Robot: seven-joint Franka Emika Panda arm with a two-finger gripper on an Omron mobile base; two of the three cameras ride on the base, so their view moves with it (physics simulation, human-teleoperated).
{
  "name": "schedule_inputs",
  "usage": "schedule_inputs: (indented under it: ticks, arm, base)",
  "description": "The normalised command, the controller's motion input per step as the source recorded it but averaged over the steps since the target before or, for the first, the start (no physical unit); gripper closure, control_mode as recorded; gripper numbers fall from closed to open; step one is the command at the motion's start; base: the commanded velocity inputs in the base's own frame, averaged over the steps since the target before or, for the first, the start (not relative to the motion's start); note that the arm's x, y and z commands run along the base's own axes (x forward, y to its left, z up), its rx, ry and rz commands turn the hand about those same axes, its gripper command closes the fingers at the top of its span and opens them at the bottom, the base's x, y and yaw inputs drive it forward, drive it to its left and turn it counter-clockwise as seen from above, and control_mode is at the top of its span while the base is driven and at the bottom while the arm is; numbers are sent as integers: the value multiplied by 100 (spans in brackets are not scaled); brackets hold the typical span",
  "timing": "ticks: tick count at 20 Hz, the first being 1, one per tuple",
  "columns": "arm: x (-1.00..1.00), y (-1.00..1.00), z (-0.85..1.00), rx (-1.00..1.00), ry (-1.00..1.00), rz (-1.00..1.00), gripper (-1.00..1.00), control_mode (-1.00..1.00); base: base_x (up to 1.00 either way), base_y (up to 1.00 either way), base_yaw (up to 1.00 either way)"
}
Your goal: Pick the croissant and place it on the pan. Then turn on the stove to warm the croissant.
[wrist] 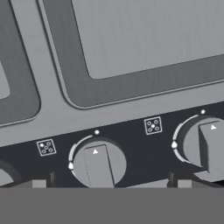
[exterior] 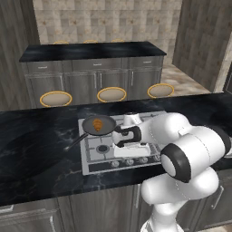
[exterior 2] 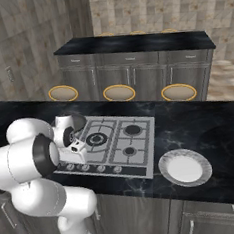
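Knob (wrist: 98,164) at bottom centre sits between spread gripper (wrist: 109,183) fingers; closing off-centre could slip, croissant (exterior: 98,124) stays cold

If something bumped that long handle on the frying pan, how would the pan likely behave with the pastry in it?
The pan would probably pivot rather than tip: its bowl looks wide and low on the stove grate. The thin handle juts off over the counter, so a nudge there likely swings it easily. The croissant sits loose in the bowl, small beside it, so it may slide around.
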Motion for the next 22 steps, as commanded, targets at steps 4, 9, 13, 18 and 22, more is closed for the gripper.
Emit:
schedule_inputs:
  ticks: [4, 9, 13, 18, 22]
  arm:
    - [9, 7, -9, 0, 0, 0, -100, -100]
    - [16, 2, -13, 0, 0, 0, -100, -100]
    - [21, 0, -13, 0, 0, 0, -100, -100]
    - [9, 3, -23, -3, 0, 0, -100, -100]
    - [1, 2, -34, -5, 0, -2, 100, -100]
  base:
    - [0, 0, 0]
    - [0, 0, 0]
    - [0, 0, 0]
    - [0, 0, 0]
    - [0, 0, 0]
